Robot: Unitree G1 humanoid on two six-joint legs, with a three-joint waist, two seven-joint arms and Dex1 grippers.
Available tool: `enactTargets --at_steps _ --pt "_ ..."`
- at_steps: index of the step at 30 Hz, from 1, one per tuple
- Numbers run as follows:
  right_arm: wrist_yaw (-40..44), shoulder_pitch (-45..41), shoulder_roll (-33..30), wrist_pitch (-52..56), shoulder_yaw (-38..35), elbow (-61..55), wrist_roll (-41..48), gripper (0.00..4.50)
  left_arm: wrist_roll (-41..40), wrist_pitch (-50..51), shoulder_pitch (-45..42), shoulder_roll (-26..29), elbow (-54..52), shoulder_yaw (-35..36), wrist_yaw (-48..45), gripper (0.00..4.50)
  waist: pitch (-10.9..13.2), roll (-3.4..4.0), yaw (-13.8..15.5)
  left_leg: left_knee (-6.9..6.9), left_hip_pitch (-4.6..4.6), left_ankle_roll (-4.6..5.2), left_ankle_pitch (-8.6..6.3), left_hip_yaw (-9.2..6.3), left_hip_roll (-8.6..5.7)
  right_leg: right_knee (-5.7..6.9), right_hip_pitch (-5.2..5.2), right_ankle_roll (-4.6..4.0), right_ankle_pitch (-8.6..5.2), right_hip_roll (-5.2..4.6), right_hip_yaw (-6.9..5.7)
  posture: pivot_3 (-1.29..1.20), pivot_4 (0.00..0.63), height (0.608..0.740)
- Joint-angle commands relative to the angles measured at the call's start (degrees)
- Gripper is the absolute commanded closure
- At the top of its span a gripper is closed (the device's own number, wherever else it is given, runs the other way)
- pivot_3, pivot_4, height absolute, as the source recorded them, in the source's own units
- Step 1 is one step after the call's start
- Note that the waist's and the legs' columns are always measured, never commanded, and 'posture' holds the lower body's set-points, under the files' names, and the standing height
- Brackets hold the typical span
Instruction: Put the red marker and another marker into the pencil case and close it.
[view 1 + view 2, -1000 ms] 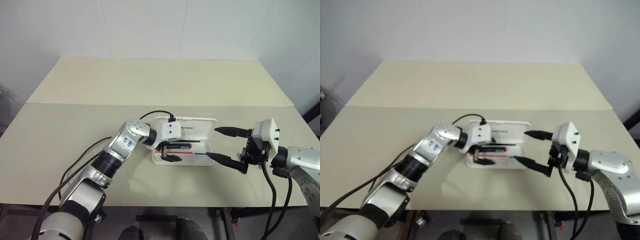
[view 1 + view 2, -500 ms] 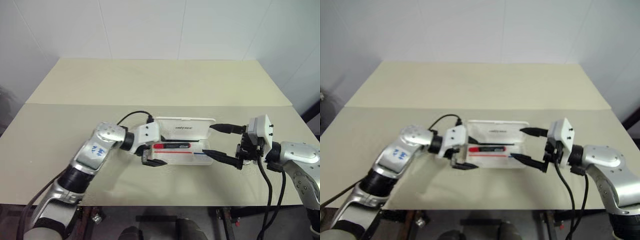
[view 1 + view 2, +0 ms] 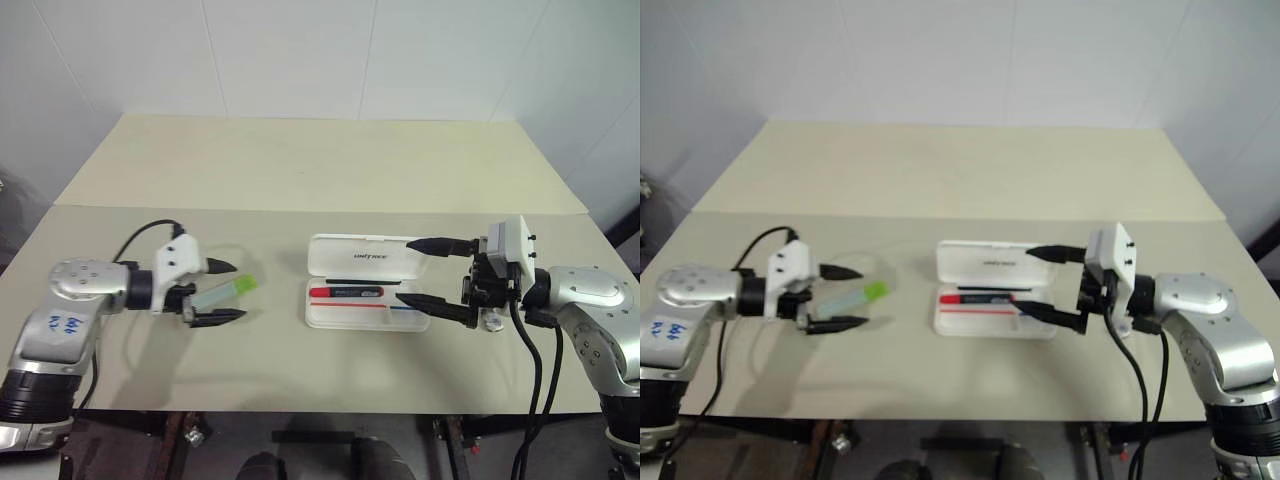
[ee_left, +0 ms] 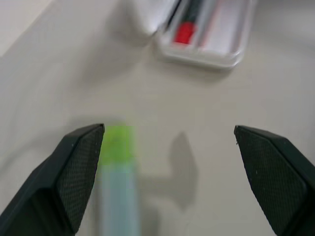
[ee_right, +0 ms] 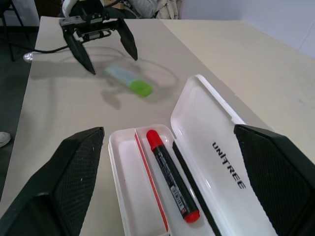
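The white pencil case (image 3: 335, 258) lies open at the table's middle, its lid folded back. The red marker (image 3: 347, 293) rests inside the tray. The other marker, a mint highlighter with a lime cap (image 3: 225, 293), lies on the table to the left of the case. My left gripper (image 3: 238, 290) is open, its two fingers on either side of the highlighter, and it does not grip it. In the left wrist view the highlighter (image 4: 117, 182) sits close to one finger. My right gripper (image 3: 404, 270) is open and hovers over the case's right end, holding nothing.
The cream table (image 3: 300, 170) stretches wide behind the case, with a seam running across it. A black cable (image 3: 140, 237) loops from the left wrist. The table's front edge is close to both arms.
My left gripper pulled out of the case and swung far left to the highlighter, staying open. The red marker stays in the tray. The right gripper edged slightly toward the case.
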Motion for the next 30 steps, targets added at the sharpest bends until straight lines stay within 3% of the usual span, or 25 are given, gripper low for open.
enactTargets --at_steps 1,11,20,23,30 --pt "0.36 -1.3 0.0 0.23 -0.27 -2.01 1.35 0.0 0.28 -6.97 0.06 1.18 6.1 1.55 -0.86 0.01 0.0 0.0 -0.02 0.0 0.0 0.0 0.0 -0.01 0.0 0.0 0.0 0.0 0.0 -0.01 -0.01 0.0 0.15 0.74" --pt "1.09 -3.66 -1.83 4.31 -0.71 -8.4 5.67 0.0 8.88 -24.15 -10.17 -0.8 30.8 -7.02 -1.86 0.01 -0.01 -0.03 0.05 -0.01 -0.02 0.0 0.0 0.01 -0.02 0.01 -0.01 -0.01 0.0 0.02 -0.06 0.0 0.15 0.74" --pt "0.06 -2.48 -2.19 4.65 -1.66 -9.11 5.57 0.0 12.17 -26.51 -15.4 -6.42 39.72 -10.11 1.64 0.01 -0.02 -0.02 0.75 0.05 -0.12 0.08 -0.04 0.04 -0.06 0.06 0.0 0.01 0.01 -0.05 -0.13 0.0 0.15 0.74" --pt "-0.22 -2.23 -2.23 4.72 -1.94 -9.31 5.69 0.0 11.91 -25.38 -14.57 -6.88 38.1 -10.46 0.94 0.62 -0.02 -0.02 1.45 0.07 -0.08 0.08 0.0 0.06 -0.07 0.05 0.0 0.02 0.03 -0.08 -0.11 0.0 0.15 0.74" --pt "-0.18 -1.66 -2.66 4.56 -2.68 -9.3 5.87 0.0 11.89 -23.84 -11.6 -5.74 34.91 -9.67 1.25 2.82 -0.03 -0.01 1.4 0.07 0.1 0.03 0.12 0.11 -0.04 0.09 0.16 -0.08 0.18 -0.05 -0.16 0.0 0.15 0.74"
